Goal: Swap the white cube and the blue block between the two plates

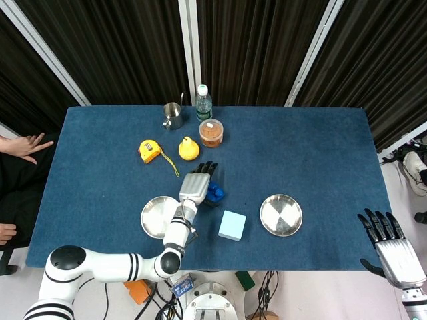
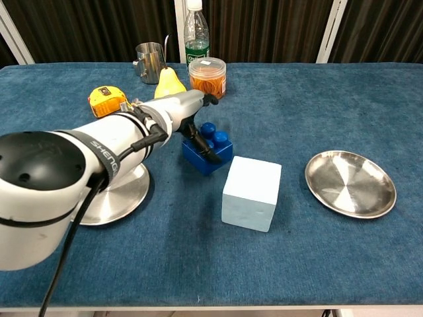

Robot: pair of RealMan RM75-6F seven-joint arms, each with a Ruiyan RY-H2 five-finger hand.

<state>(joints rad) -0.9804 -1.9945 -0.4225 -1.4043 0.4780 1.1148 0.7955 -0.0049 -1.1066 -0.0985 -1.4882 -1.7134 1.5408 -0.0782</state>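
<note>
- Surface: the desk (image 1: 313,147) carries a dark blue cloth. Black pleated curtains with pale vertical posts stand behind it. A person's hand (image 1: 27,145) shows at the far left edge of the head view.
- Left hand (image 1: 197,183): it lies over the blue block (image 2: 210,148), fingers extended along the block's left side and top. In the chest view the dark fingers (image 2: 202,146) touch the block; whether they grip it cannot be told.
- Blue block: it stands on the cloth between the two plates, tilted, just beside the white cube (image 2: 252,193).
- White cube: it rests on the cloth, apart from both plates and clear of the left hand.
- Right hand (image 1: 393,250): it hovers off the desk's near right corner, fingers spread, holding nothing.
- Counts: two metal plates, the left plate (image 1: 155,217) and the right plate (image 2: 350,183); one white cube; one blue block.
- Other items, one each at the far side: tape measure (image 1: 150,151), yellow pear (image 1: 189,148), metal cup (image 1: 173,116), bottle (image 1: 204,103), lidded jar (image 1: 211,133).
</note>
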